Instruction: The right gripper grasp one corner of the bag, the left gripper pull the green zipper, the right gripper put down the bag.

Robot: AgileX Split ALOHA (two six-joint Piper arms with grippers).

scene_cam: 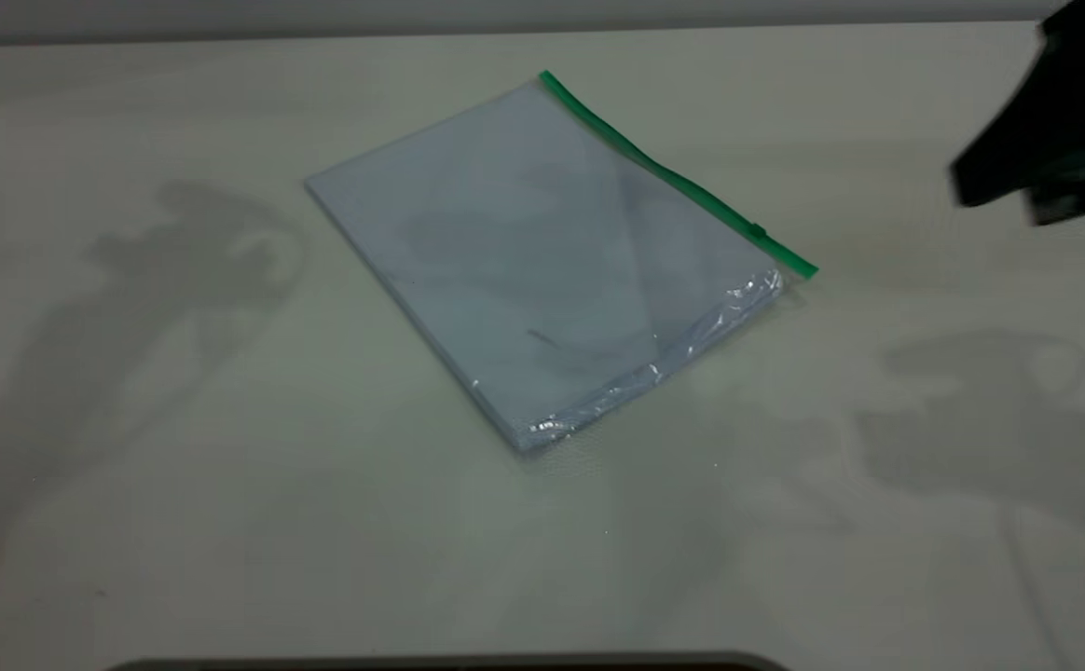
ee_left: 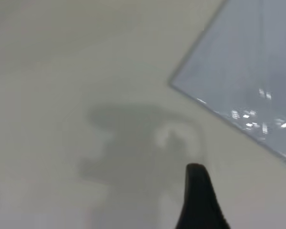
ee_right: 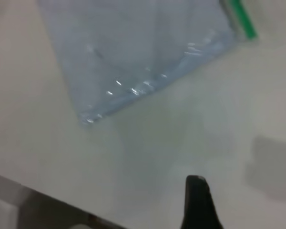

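Right pincer [scene_cam: 1050,177]: a dark form hovering above the tabletop [scene_cam: 226,522], well apart from the bag [scene_cam: 542,261] on its green-edged side and holding nothing; how far it was open could not be told. Left pincer [ee_left: 200,200]: only one black fingertip showed, near a corner of the bag, its opening likewise indeterminable. The bag lay flat on the tabletop, the green zipper [scene_cam: 673,172] along its far long edge.

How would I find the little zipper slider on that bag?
Look at the pale table, where one clear bluish bag lies flat. A bright green zipper runs along its far right edge. The slider is a tiny green bump on it, close to its nearer end.
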